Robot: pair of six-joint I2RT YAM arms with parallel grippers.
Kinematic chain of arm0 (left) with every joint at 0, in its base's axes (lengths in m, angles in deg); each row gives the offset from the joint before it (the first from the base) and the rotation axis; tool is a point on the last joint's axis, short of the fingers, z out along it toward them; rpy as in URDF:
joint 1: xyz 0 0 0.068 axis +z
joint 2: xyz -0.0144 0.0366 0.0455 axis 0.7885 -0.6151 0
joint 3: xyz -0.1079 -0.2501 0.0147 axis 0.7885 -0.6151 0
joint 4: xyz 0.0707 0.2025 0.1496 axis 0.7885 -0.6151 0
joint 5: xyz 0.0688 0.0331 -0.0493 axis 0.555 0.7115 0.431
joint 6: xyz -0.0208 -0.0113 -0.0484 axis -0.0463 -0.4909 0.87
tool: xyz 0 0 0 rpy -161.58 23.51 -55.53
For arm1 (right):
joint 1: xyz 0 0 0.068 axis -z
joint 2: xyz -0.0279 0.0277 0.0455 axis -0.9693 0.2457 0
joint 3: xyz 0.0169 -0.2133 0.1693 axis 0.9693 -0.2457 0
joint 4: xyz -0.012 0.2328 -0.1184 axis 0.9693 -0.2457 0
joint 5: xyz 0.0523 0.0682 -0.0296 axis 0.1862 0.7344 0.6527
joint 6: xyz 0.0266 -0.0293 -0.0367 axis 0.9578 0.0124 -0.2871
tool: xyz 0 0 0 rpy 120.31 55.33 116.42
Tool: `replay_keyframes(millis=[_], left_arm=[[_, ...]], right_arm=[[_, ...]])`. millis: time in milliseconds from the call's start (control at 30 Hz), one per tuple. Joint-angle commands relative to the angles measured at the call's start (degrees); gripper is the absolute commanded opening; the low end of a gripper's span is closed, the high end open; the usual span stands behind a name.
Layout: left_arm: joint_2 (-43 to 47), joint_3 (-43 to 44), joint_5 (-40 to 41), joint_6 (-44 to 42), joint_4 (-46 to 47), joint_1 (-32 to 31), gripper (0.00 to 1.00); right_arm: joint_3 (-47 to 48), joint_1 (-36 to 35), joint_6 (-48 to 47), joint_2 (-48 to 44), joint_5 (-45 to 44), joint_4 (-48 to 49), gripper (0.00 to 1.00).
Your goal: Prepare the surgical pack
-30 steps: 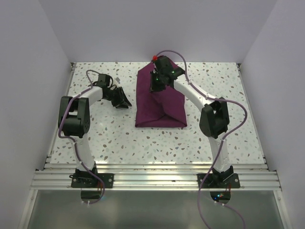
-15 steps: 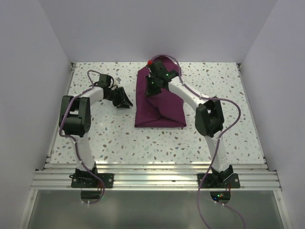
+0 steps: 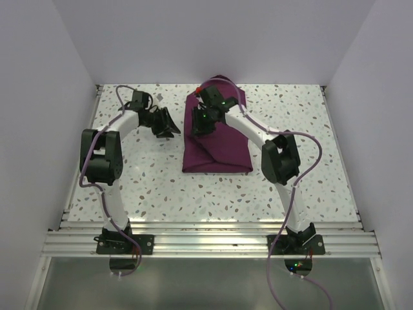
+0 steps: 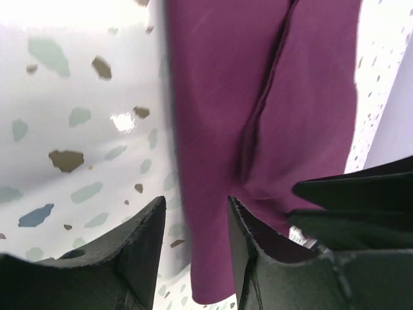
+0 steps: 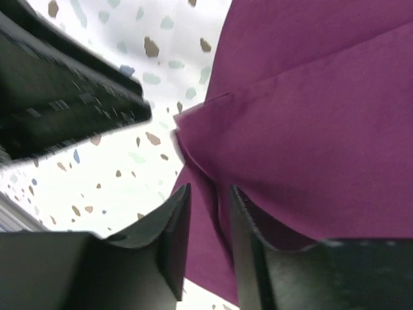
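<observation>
plum-purple cloth (image 3: 218, 145): matte fabric, folded into a flat oblong bundle with overlapping flaps and creased seams. it lies mid-table toward the far side, on the glossy speckled table (image 3: 290, 110). left arm elbow-up, left gripper (image 3: 169, 126) low just beside the bundle's left edge, jaws parted, empty. right arm reaches in, right gripper (image 3: 199, 123) over the bundle's far-left part, jaws slightly parted, released.

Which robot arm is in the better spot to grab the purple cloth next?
Probably the right. The right gripper hangs directly over the folded purple cloth, jaws apart above a fold edge. The left gripper sits beside the cloth's left edge, mostly over the speckled table.
</observation>
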Motion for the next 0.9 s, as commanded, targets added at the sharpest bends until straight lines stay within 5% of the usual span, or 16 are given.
replay_keyframes(millis=[0, 67, 200, 433, 867], left_arm=[[2.27, 5.28, 0.02, -1.37, -1.34, 0.88, 0.47], [3.15, 5.90, -0.68, -0.23, -0.20, 0.80, 0.46], [3.86, 5.99, -3.58, 2.75, 3.22, 0.62, 0.40], [1.93, 6.17, -8.94, 6.44, 7.97, -2.36, 0.21], [-3.96, 7.93, -14.13, 10.67, 12.20, -6.67, 0.21]], right_arm=[[0.66, -0.22, -2.20, -3.86, 3.22, -2.90, 0.38], [-1.00, 0.57, -2.55, -6.66, 4.88, -2.21, 0.47], [-7.32, 2.76, -2.38, -11.06, 5.50, -1.68, 0.43], [-22.19, 9.36, 3.95, -13.98, 21.03, 9.04, 0.01], [-29.83, 9.27, 2.99, -11.43, 30.02, 11.07, 0.00]])
